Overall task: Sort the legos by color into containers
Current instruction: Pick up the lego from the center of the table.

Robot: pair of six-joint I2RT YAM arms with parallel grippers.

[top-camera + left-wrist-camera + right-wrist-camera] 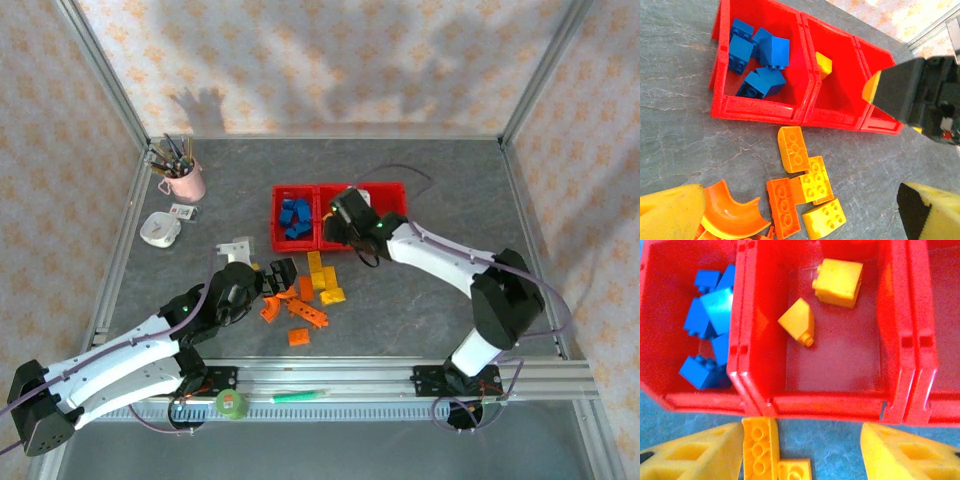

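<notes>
The right gripper [800, 456] hangs over the near wall of the containers [820, 401], its jaws parted and holding nothing. Two yellow bricks [838, 281] lie in the middle bin just beyond it. The loose legos [305, 295] sit on the table [430, 170] to its near left, just short of the bins. The left gripper [802, 212], jaws wide and empty, hovers right at that pile, so I judge it the nearer arm. The long yellow brick [792, 150] closest to the bins lies with its long axis running near to far. Counted: three bins, with about five blue bricks [760, 55] in the left one and no brick seen in the right one. Four yellow and roughly five orange bricks [270, 310] lie loose, and more may be hidden under the left gripper.
</notes>
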